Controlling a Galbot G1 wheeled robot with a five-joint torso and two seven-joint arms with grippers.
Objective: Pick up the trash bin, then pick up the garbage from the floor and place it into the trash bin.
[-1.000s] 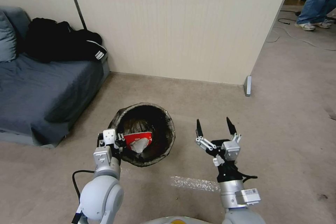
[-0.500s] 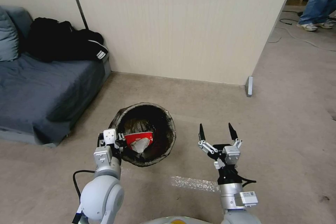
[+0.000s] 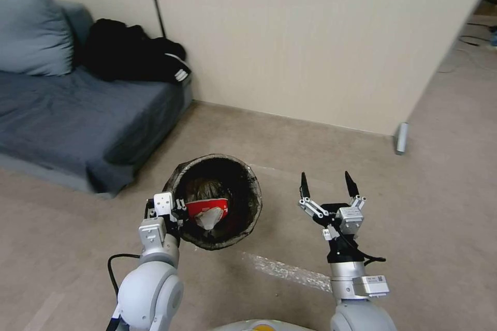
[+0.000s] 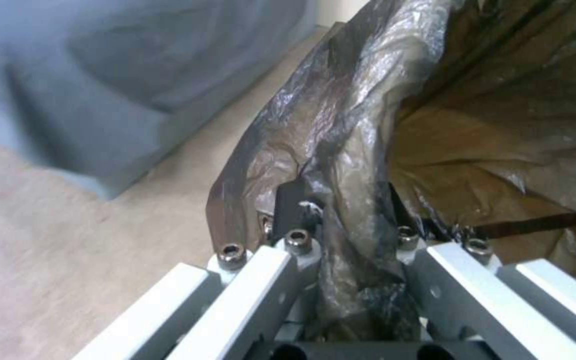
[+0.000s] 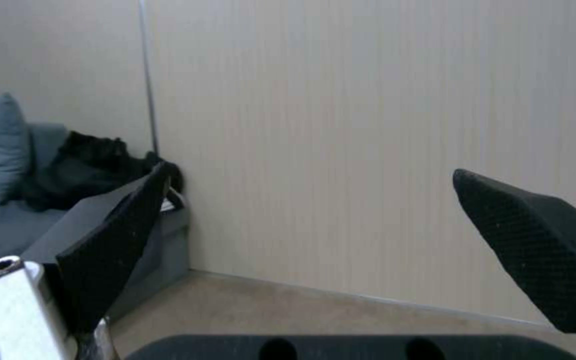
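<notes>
The trash bin (image 3: 215, 200) is held above the floor (image 3: 290, 145) by the left gripper (image 3: 176, 211), pinched on its bagged rim at eight o'clock, mouth upward to receive litter. At three o'clock, the right gripper (image 3: 327, 186) is carried spread and empty, apparently ready for garbage.

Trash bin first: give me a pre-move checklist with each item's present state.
1. Left gripper clamped on the trash bin rim: ok; the left wrist view shows the bag liner pinched between its fingers.
2. Bin opening facing up: ok.
3. Earlier litter inside: ok; a red-and-white packet and a tissue lie in it.
4. Right gripper open and empty: ok.
5. Garbage on the floor within reach: cannot tell; none on the visible carpet.
</notes>
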